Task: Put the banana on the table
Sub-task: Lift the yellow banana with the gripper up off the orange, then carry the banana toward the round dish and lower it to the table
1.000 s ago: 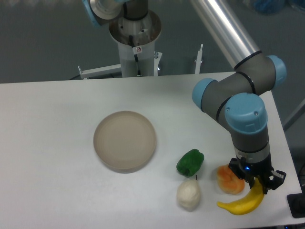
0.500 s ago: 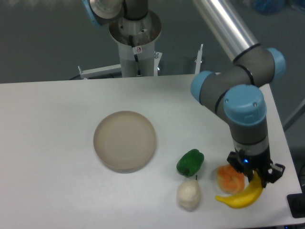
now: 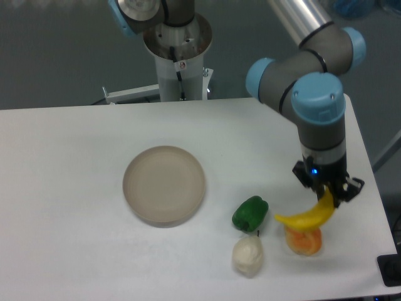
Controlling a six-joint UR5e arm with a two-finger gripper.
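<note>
The bright yellow banana (image 3: 305,217) hangs in the air above the lumpy orange fruit, tilted with its right end up. My gripper (image 3: 327,193) is shut on that upper right end, pointing down at a slant from the blue-capped wrist. The banana touches nothing on the white table (image 3: 75,207) below it. The fingertips themselves are partly hidden behind the banana's end.
A lumpy orange fruit (image 3: 304,241) sits directly under the banana. A green pepper (image 3: 250,213) and a white garlic-like piece (image 3: 248,257) lie just left of it. A round beige plate (image 3: 164,185) rests mid-table. The table's right edge runs close to the gripper.
The gripper has risen and drifted slightly left and back, carrying the banana along; it now hangs over the orange fruit instead of hanging in front of it.
</note>
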